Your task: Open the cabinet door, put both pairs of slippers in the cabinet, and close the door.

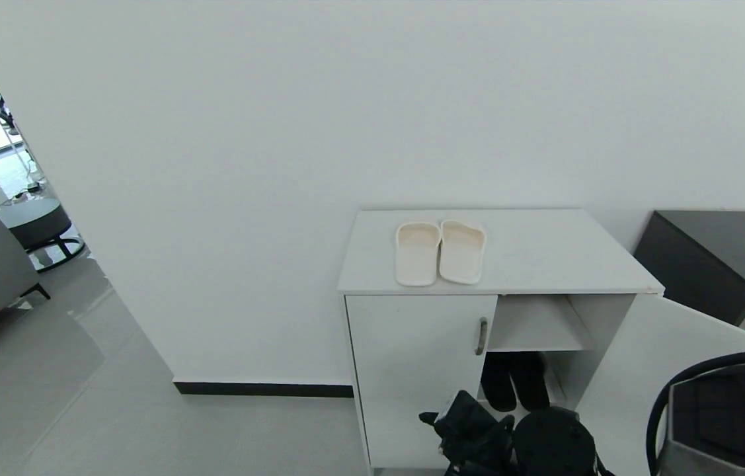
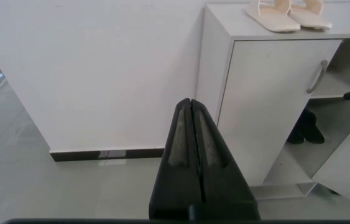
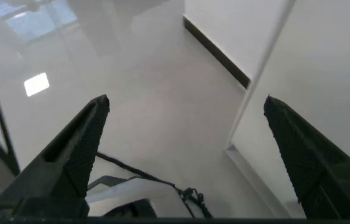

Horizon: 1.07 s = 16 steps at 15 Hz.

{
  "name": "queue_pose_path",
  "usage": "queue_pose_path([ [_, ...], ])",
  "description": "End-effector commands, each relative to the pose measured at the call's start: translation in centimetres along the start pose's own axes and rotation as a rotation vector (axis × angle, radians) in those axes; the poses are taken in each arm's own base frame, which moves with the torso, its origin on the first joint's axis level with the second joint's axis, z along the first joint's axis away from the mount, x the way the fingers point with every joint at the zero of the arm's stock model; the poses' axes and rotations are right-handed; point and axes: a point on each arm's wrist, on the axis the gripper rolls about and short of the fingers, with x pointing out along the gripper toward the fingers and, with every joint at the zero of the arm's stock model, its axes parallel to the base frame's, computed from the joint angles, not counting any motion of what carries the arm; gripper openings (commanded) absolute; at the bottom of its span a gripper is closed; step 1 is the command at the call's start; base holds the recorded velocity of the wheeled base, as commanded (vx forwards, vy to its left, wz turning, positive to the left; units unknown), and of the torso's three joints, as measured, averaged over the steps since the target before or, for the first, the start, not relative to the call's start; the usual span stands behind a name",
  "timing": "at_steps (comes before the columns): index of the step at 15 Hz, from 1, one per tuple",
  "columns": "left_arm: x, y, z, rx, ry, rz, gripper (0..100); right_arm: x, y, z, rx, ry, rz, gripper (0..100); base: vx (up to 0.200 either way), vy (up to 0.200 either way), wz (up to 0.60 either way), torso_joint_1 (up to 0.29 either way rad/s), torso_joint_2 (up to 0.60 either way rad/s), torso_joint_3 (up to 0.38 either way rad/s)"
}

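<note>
Head view: cream foam slippers (image 1: 439, 252) lie atop the white wooden cabinet (image 1: 422, 377) against a white wall (image 1: 279, 132). Its right door (image 1: 650, 357) stands open, with black slippers (image 1: 515, 385) below the inner shelf. Left wrist view: left gripper (image 2: 191, 107) fingers pressed together. Right wrist view: right gripper (image 3: 186, 102) fingers wide apart over glossy grey floor tiles (image 3: 156, 62).

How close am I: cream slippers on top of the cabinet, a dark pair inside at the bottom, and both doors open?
Not quite. The head view shows only the right door open; the left door is shut. The cream slippers do lie on top of the cabinet, the dark pair inside at the bottom.
</note>
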Motion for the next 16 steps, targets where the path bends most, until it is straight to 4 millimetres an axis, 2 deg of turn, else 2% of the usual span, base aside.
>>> queue_pose_path([
  [1, 0.0, 0.0, 0.0, 0.000, 0.001, 0.002, 0, -2.1, 1.4, 10.4, 0.189, 0.080, -0.182, 100, 0.000, 0.000, 0.00, 0.000, 0.00, 0.000],
  [2, 0.0, 0.0, 0.0, 0.000, 0.001, 0.002, 0, -2.4, 1.7, 12.8, 0.289, 0.100, -0.212, 100, 0.000, 0.000, 0.00, 0.000, 0.00, 0.000],
  [3, 0.0, 0.0, 0.0, 0.000, 0.001, 0.002, 0, -2.0, 1.9, 15.6, 0.406, 0.083, -0.351, 100, 0.000, 0.000, 0.00, 0.000, 0.00, 0.000],
  [6, 0.0, 0.0, 0.0, 0.001, 0.001, 0.002, 0, 2.2, 0.7, 14.3, 0.349, -0.041, -0.691, 100, 0.000, 0.000, 0.00, 0.000, 0.00, 0.000],
  [8, 0.0, 0.0, 0.0, 0.003, 0.001, 0.002, 0, 3.6, -0.3, 13.9, 0.278, -0.097, -0.768, 100, 0.000, 0.000, 0.00, 0.000, 0.00, 0.000],
  [11, 0.0, 0.0, 0.0, 0.006, 0.001, 0.000, 0, 4.9, -2.3, 12.7, 0.264, -0.105, -0.841, 100, 0.000, 0.000, 0.00, 0.000, 0.00, 0.000],
  [14, 0.0, 0.0, 0.0, 0.006, 0.001, 0.000, 0, 5.3, -4.1, 12.3, 0.251, -0.101, -0.884, 100, 0.000, 0.000, 0.00, 0.000, 0.00, 0.000],
  [16, 0.0, 0.0, 0.0, 0.007, 0.001, 0.002, 0, 5.9, -5.1, 11.6, 0.242, -0.105, -0.903, 100, 0.200, 0.000, 0.00, 0.002, 0.00, 0.002],
])
